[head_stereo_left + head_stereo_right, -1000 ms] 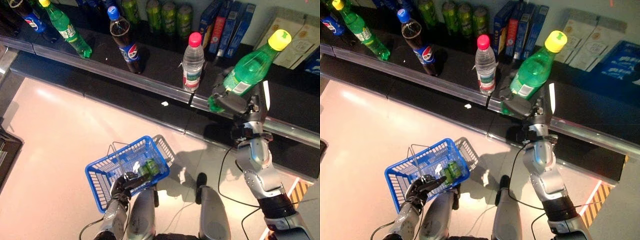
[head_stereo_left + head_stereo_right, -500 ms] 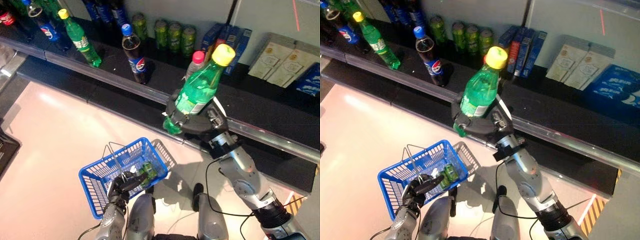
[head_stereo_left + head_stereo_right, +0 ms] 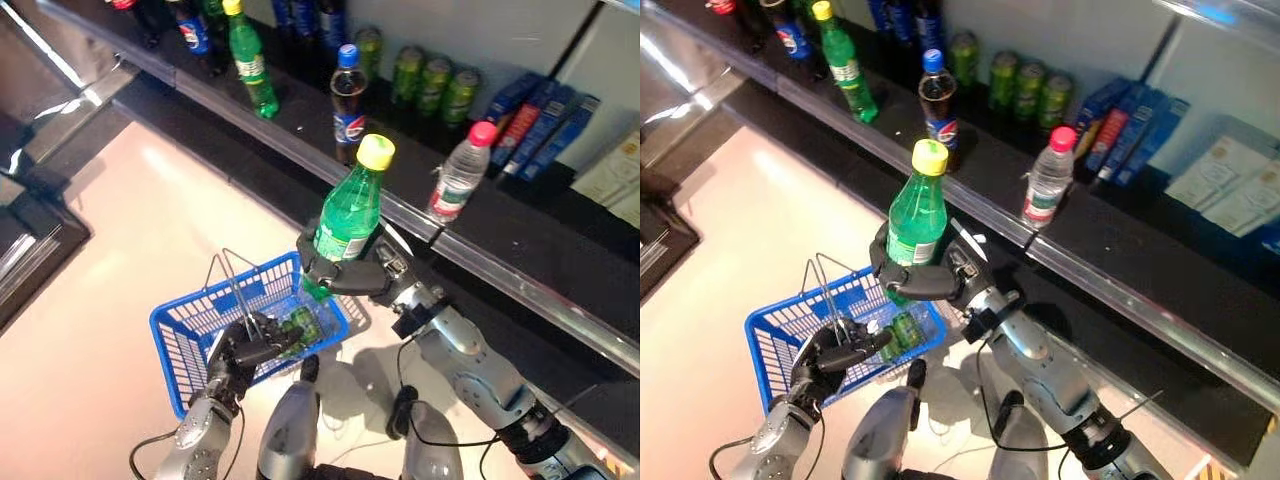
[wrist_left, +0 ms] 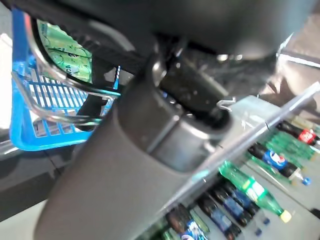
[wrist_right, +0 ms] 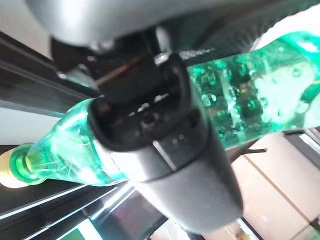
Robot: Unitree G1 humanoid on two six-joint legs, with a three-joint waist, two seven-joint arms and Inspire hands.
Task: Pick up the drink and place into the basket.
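Note:
My right hand [image 3: 372, 275] is shut on a green bottle [image 3: 349, 218] with a yellow cap and holds it upright, above the right end of the blue basket [image 3: 200, 335]. The bottle also shows in the right wrist view [image 5: 250, 95], clasped in the hand [image 5: 150, 120]. My left hand [image 3: 240, 352] is shut on the basket's wire handles [image 3: 233, 283] and holds it up off the floor at the lower left. A green drink [image 3: 303, 322] lies inside the basket; it also shows in the left wrist view [image 4: 65, 50].
A dark shelf [image 3: 520, 270] runs across behind, with a metal front rail. On it stand a cola bottle [image 3: 346, 104], a clear water bottle with a pink cap [image 3: 459, 184], a green bottle [image 3: 248, 62], green cans [image 3: 430, 85] and blue boxes [image 3: 540, 125]. A pale floor [image 3: 130, 240] lies below.
My right hand has carried the green bottle away from the shelf, slightly up and left, to above the blue basket. The camera has shifted, so the shelf sits differently in view.

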